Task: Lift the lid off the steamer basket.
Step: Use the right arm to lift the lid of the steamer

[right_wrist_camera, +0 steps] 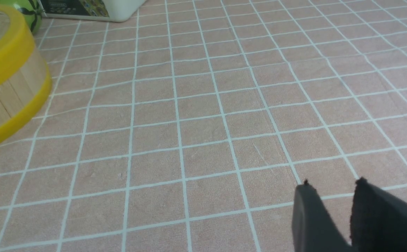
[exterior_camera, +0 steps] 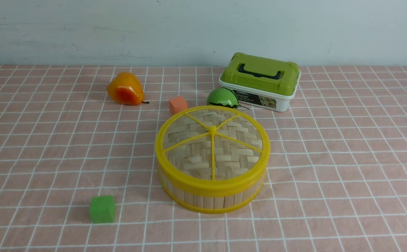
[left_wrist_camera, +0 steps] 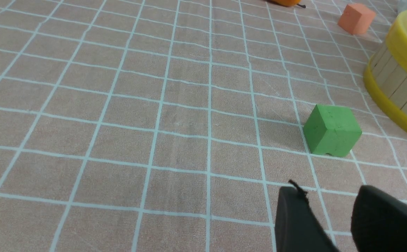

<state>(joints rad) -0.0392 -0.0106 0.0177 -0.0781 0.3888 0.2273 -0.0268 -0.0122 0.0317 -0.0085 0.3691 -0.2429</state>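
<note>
Worktop (exterior_camera: 347, 196) covered in pinkish tile pattern with pale grid lines, running back to a pale wall (exterior_camera: 196, 31). Steamer basket (exterior_camera: 208, 202) sits upright near the middle of the worktop, slatted bamboo side, yellow bottom rim. Lid (exterior_camera: 189, 159) lies on top of it, seated all round as far as I can see: woven bamboo, yellow rim, five yellow spokes meeting at a central knob (exterior_camera: 213, 130). Behind the basket, towards the worktop's back edge: a salmon-pink block (exterior_camera: 178, 105) just off the lid's left rear, and a green striped ball-like fruit (exterior_camera: 222, 97) close behind the lid, partly hidden by it. Right of the fruit, near the back edge, a white box (exterior_camera: 283, 103) with a green lid (exterior_camera: 259, 71) and dark handle (exterior_camera: 258, 75). Orange-yellow pear-shaped fruit (exterior_camera: 125, 88), reddish patch, dark stem, lies near the back edge, left of the pink block. Green block (exterior_camera: 102, 209) towards the front edge, left of the basket and well apart from it. Left gripper (left_wrist_camera: 324, 190) has its fingers parted, nothing between them. Right gripper (right_wrist_camera: 333, 183) likewise parted, with a narrower gap, gripping nothing. Both are apart from basket and lid.
</note>
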